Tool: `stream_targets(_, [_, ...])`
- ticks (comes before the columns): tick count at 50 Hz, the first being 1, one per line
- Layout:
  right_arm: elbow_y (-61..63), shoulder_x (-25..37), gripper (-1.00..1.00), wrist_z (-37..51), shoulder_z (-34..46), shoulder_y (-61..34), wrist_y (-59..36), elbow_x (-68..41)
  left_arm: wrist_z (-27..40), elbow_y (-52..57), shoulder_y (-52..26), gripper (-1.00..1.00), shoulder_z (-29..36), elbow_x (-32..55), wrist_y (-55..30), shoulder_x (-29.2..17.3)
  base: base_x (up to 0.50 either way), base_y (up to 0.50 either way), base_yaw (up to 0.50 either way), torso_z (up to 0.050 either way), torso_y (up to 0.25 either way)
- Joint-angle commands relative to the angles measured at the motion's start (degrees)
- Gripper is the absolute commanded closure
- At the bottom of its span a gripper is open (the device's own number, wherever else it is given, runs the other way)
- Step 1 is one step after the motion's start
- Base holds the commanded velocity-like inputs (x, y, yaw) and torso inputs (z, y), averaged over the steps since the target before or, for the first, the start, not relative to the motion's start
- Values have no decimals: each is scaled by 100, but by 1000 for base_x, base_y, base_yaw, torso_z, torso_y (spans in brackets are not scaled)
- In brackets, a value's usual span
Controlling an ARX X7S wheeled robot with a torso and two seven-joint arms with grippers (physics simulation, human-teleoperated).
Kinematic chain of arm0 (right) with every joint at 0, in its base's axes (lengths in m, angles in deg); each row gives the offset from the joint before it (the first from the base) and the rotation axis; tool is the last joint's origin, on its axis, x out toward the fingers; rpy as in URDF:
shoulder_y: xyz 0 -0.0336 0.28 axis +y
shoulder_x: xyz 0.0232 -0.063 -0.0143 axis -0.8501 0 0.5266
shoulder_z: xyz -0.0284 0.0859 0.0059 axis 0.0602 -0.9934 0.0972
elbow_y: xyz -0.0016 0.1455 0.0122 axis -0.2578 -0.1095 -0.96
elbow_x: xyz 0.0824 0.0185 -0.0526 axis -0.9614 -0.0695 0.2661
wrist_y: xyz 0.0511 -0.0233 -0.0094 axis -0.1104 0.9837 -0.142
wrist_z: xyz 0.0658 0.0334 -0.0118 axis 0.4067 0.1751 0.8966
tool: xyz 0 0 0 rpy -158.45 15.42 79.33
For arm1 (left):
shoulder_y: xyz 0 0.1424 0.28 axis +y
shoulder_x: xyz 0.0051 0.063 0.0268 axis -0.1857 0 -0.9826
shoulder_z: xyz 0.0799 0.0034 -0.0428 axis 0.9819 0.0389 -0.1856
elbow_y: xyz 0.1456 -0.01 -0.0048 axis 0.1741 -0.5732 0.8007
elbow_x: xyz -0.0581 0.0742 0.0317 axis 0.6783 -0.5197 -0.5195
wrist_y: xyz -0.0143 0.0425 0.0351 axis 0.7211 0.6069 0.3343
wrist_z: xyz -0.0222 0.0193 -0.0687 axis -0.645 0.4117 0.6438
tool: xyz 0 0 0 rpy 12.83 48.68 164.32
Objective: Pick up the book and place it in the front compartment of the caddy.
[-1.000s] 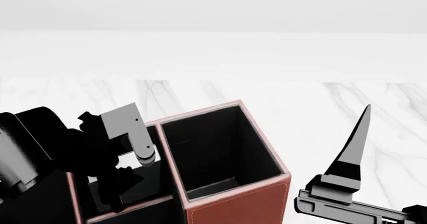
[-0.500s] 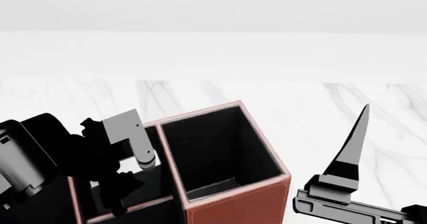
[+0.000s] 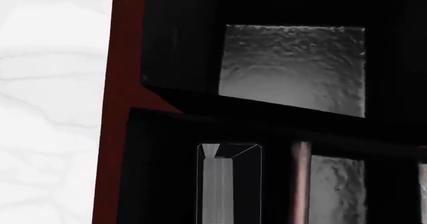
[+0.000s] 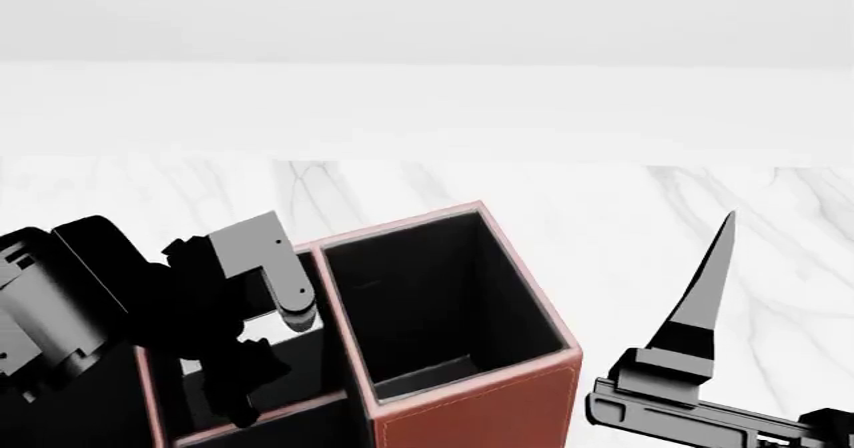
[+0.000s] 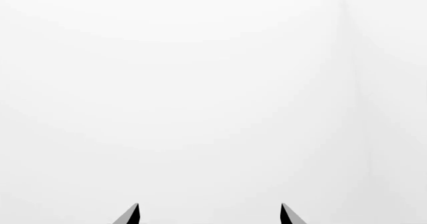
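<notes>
The caddy (image 4: 467, 408) is reddish-brown with pinkish rims and a black inside, at the bottom middle of the head view. My left gripper (image 4: 234, 383) reaches down into its low compartment, left of the tall open one. In the left wrist view the caddy's red wall (image 3: 123, 59) and grey compartment floors show. The book (image 3: 217, 189), black with a whitish strip, stands on end inside the low compartment and runs off the frame edge towards my jaws. The left fingers are lost against the black interior. My right gripper (image 5: 209, 215) is open and empty, with one finger (image 4: 703, 298) pointing up to the right of the caddy.
A pinkish divider (image 3: 300, 184) separates the book's compartment from the one beside it. The white marbled tabletop (image 4: 641, 218) lies beyond and to the right of the caddy, with a white wall behind it.
My left arm has shifted and turned slightly over the low compartment, and its grey wrist block has risen a little. The right gripper and the caddy have not moved.
</notes>
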Motion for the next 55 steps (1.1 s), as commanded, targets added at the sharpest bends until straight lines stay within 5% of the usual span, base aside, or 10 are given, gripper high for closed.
stream_targets(1, [54, 5, -100, -2, 11, -21, -25, 18, 5, -606, 620, 100, -700, -1119, 808, 233, 26, -5, -20, 0, 0])
stream_targets(7, [49, 7, -100, 5, 35, -40, -38, 16, -37, -1044, 623, 100, -725, -1167, 990, 411, 28, -5, -21, 0, 0])
stream_targets(8, [32, 4, -100, -6, 41, -25, -16, 30, -28, -1085, 614, -100, -725, -1176, 995, 429, 30, -5, -22, 0, 0])
stream_targets(32, [70, 24, -100, 23, 91, -53, -25, 9, 298, -199, 657, -100, -791, -1079, 555, 26, 4, -1, -4, 0, 0])
stream_targets(55, [73, 4, -100, 23, 241, -99, -34, 45, 1880, 3120, 848, -100, -1391, -316, -502, -1427, 7, -2, -7, 0, 0])
